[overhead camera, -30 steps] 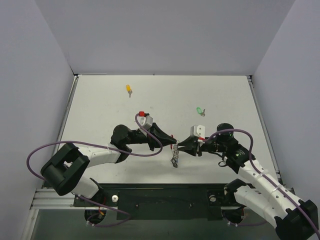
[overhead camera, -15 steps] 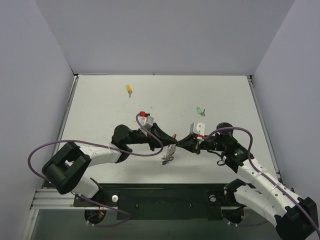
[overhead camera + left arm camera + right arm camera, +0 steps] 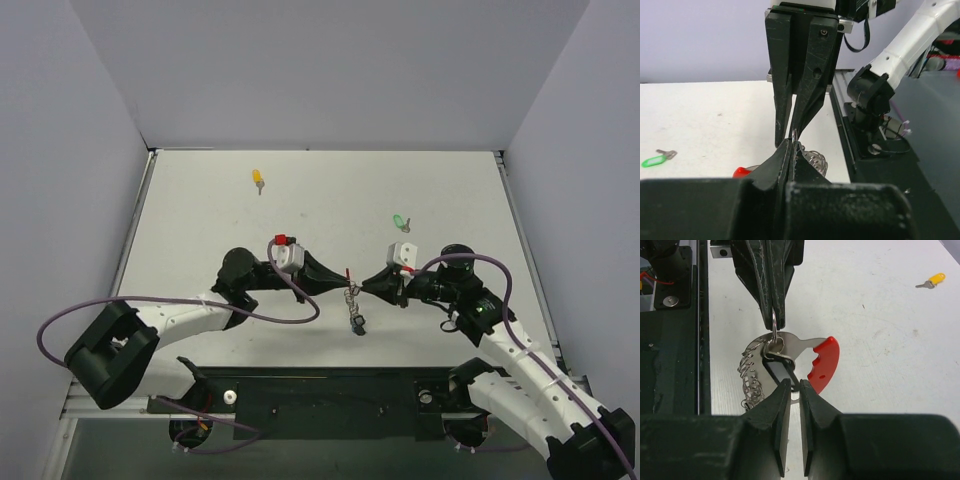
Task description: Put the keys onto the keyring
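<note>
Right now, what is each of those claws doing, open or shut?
Left gripper: closed, pinching the keyring by its wire.
Right gripper: closed on the black key.

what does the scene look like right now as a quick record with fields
left tool: shut on the keyring, pinching its wire ring
right tool: shut on the black key, whose head sits against the ring
black key threaded: cannot tell
red tag: on the keyring, beside the black key
green key: loose on the table, beyond the right tool
yellow key: loose on the table, far side, towards the left
keys not yet on the ring: green, yellow
</note>
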Controlling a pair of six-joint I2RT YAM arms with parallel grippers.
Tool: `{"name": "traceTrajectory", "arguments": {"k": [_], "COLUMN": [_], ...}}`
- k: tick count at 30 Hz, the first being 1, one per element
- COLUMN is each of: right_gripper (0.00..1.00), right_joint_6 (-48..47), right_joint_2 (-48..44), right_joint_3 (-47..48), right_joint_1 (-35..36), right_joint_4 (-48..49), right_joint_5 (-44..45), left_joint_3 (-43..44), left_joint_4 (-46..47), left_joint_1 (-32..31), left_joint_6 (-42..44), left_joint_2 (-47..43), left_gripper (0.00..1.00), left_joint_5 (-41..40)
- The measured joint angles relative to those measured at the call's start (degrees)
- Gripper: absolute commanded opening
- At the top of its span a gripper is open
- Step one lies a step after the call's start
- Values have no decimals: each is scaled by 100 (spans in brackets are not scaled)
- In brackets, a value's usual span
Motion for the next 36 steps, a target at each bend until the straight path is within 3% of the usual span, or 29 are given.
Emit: {"name": "traceTrajectory", "arguments": {"k": [5,10,16,24,30,36], "right_gripper": [23,37,42,49,52,55], "right_joint_6": [-179,-232,125,870,780,361], "right_joint_2": [-50,-55,-44,173,448,811], "right_joint_3": [94,278,656,1646,2889,4013], "right_joint_1": [-63,-227,-483,-1167,-1821,-2538], "right_joint_4": [-367,-717,-1204,-2251,-3757,-5215], "right_joint_5": [-9,-2,219,807,1384,1523], "left_joint_3": [17,127,800,1644,2175,2682], "left_joint_4": [-1117,-1891,-2636,-3587,-4251,-4566], "left_joint_1": [4,46,280,330,334,588], "left_joint_6": [848,1043,286,-433,-946,-1283], "left_joint_2": [-535,-636,-608,-413,181,765], "left_gripper": [0,0,0,0,0,0], "left_joint_5": [-101,-363,-710,-1821,-2914,-3204]}}
